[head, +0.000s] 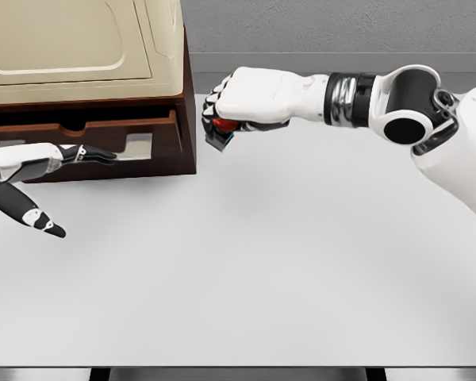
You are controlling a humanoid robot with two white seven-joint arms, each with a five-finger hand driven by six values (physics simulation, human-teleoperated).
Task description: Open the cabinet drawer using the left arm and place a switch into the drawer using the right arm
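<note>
With my right hand [238, 103] curled tight around the switch [220, 132], I should carry it leftward over the open drawer [103, 135] beside my slack, empty left fingers [95, 154] before loosening.

I read cabinet [87, 48] cream on top, dark reddish-brown body | drawer [103, 131] same dark brown front | switch [220, 132] red and black with a blue edge | right hand [246, 99] white, black fingertips | left hand [32, 171] white with black fingers | desk [262, 270] plain white
</note>
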